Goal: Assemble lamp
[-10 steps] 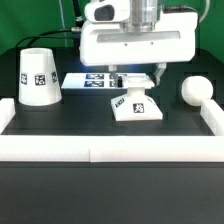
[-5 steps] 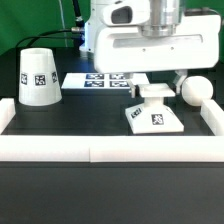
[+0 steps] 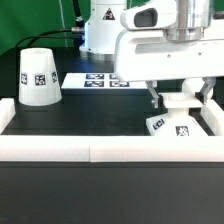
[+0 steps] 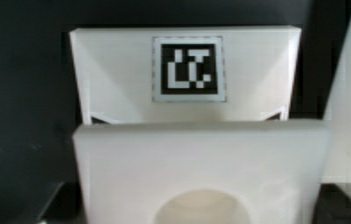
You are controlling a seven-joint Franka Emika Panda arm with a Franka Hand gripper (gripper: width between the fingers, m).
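Your gripper (image 3: 180, 99) has slid the base (image 3: 172, 126) from mid-table into the tabletop's front corner on the exterior view's right, probably to brace it there. Jaws look clamped on it, I think. The shade (image 3: 38, 77) waits near the opposite edge.

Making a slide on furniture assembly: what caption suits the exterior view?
Gripper holds the lamp base at the exterior view's right; the shade stands at its left.
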